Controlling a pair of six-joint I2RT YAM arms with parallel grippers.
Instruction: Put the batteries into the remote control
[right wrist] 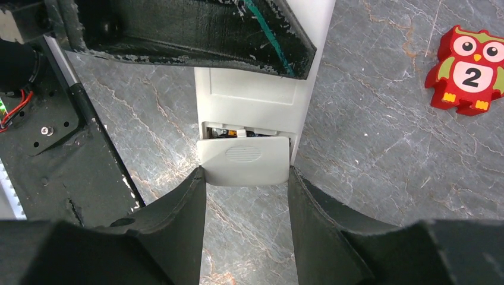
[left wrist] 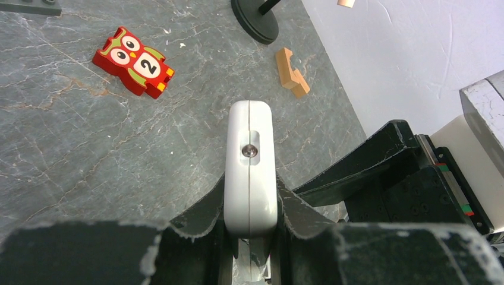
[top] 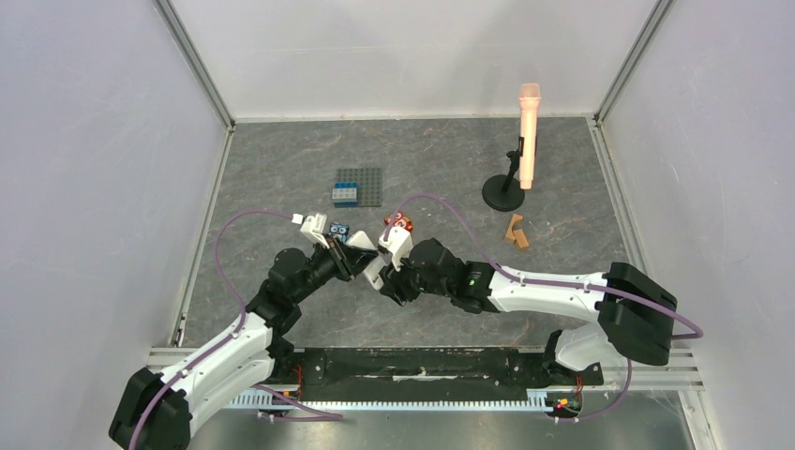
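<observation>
The remote control (left wrist: 250, 148) is held clear of the table (top: 281, 178), clamped edge-on between the closed fingers of the left gripper (left wrist: 251, 190). In the right wrist view its back is turned to the camera, and the battery cover (right wrist: 243, 159) is pinched by its two side edges in the right gripper (right wrist: 245, 173). The cover sits slid partway off its seat, toward 6 o'clock. A narrow slit of the compartment (right wrist: 243, 131) is left showing at the cover's 12 o'clock edge.

Orange and dark parts are glimpsed in that slit, but whether the batteries are seated there cannot be told. No loose battery is seen on the table, so loading is judged probably done, with the cover yet to be pushed home. If the compartment is empty, nearly everything remains.

Beyond the grippers, a red owl (right wrist: 469, 68) lies at 2 o'clock and a blue owl (top: 338, 230) at 11 o'clock. Wooden pieces (top: 516, 232) lie at 3 o'clock. Farther off, a grey base plate (top: 361, 185) sits at 12 o'clock and a black stand (top: 503, 193) at 2 o'clock.
</observation>
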